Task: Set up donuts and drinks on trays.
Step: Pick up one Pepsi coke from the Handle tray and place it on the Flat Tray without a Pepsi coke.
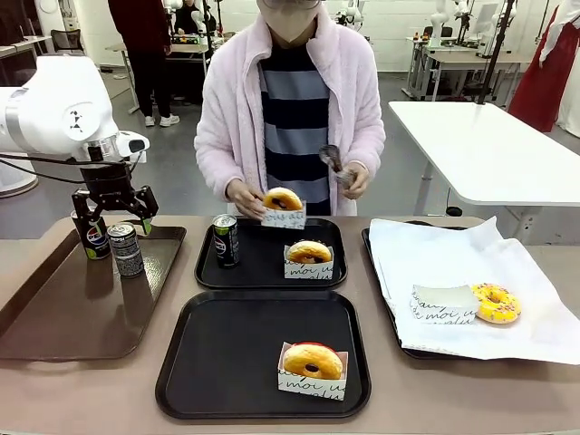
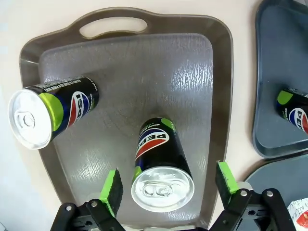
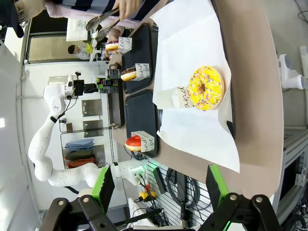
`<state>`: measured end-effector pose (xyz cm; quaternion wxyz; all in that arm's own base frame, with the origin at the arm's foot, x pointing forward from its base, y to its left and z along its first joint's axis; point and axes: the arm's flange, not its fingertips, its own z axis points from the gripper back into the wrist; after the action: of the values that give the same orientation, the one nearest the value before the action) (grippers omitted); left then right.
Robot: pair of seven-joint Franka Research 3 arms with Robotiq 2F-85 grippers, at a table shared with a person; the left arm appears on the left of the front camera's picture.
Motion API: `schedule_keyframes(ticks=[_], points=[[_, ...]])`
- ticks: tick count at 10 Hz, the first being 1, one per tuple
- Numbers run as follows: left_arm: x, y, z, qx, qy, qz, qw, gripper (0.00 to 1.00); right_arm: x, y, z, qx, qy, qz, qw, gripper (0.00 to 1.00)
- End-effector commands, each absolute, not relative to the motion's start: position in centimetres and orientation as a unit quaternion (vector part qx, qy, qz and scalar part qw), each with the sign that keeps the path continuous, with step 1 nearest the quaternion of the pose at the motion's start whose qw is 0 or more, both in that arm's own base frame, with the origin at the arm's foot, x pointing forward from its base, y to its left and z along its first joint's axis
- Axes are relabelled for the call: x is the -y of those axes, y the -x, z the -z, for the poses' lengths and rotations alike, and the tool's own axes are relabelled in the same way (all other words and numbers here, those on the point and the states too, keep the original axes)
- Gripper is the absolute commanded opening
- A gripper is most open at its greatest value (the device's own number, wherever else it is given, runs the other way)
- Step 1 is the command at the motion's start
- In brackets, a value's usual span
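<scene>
**Can pick-up for the near tray.** Your left end effector (image 2: pixel 168 182) hangs above a can (image 2: pixel 162 178), jaws fully spread and nothing in them. In the left wrist view the green pads (image 2: pixel 111 185) flank the silver top with a gap on each side. A second can (image 2: pixel 53 113) stands near it on the same brown tray (image 1: pixel 63 317); both are by its far edge.

The far tray (image 1: pixel 263 272) carries a third can (image 1: pixel 226 240) and a donut (image 1: pixel 309 253). The person's hand (image 1: pixel 241 196) holds a second donut (image 1: pixel 283 201) at its far edge. The near tray (image 1: pixel 227 362) carries a third donut (image 1: pixel 313 362) by its near-right corner and no can, so a can appears to be what it lacks.

Your right end effector (image 3: pixel 160 187) is spread wide and empty. It appears to hang beyond the edge of the surface (image 3: pixel 255 144), facing a yellow donut (image 3: pixel 207 88) on white paper (image 3: pixel 187 38).

Next, you would lower the left end effector until the pads bracket the can's body, then close and lift straight up. Set the can upright on bare tray, clear of the donut.
</scene>
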<state>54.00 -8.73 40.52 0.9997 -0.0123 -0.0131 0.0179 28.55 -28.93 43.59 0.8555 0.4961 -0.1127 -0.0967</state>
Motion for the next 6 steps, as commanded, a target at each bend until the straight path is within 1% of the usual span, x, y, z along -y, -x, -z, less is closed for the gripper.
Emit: schedule_keyframes(ticks=[1, 5, 6], points=[[8.44, -54.34, -39.84, -0.001, 0.014, -0.014, 1.000, 1.00, 29.00, -28.54, -43.60, 0.115, -0.499, 0.094, 0.854, 1.00], [8.40, -54.32, -38.93, -0.012, 0.016, -0.006, 1.000, 1.00, 29.00, -28.54, -43.60, 0.115, -0.499, 0.094, 0.854, 1.00], [8.39, -54.12, -38.91, -0.007, 0.016, 0.002, 1.000, 0.66, 29.00, -28.54, -43.60, 0.115, -0.499, 0.094, 0.854, 1.00]])
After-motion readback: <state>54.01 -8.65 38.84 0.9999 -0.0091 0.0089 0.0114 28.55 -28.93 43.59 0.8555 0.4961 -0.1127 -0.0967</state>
